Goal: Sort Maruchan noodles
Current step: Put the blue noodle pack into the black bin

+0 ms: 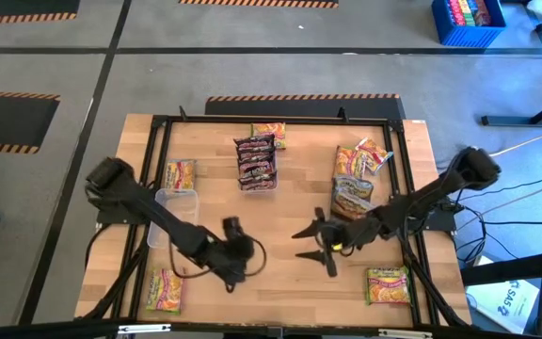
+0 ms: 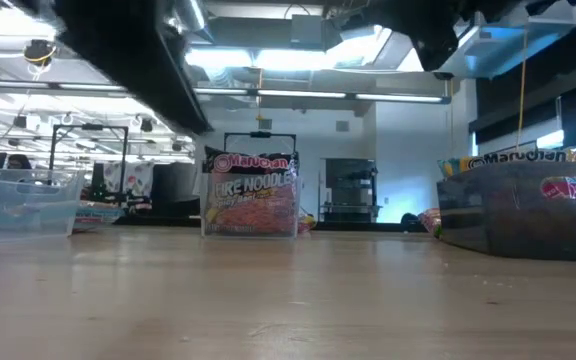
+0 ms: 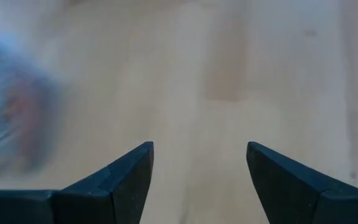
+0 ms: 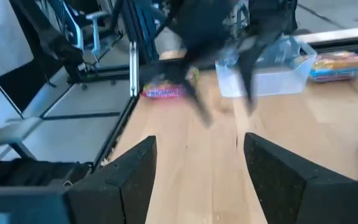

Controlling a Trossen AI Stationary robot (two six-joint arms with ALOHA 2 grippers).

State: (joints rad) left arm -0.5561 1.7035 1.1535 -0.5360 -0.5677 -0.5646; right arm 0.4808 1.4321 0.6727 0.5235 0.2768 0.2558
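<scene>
wooden table [image 1: 280,273], clear plastic bin [image 1: 177,203] near its left edge, blue crate [image 1: 469,21] on the floor

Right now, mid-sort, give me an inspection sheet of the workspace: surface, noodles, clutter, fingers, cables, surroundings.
Surface: wooden table, bare between the two grippers.
Job's things: dark maroon packets stacked in a bin at the back centre; a second filled bin on the right with loose packets behind it; single packets at front left, front right, left edge and back.
Clutter: empty clear bin on the left.
Grippers: left gripper and right gripper both raised over the front centre, fingers open, holding nothing.
Cables: loose leads on the floor right of the table.
Surroundings: blue crate far right; striped floor tape.
</scene>
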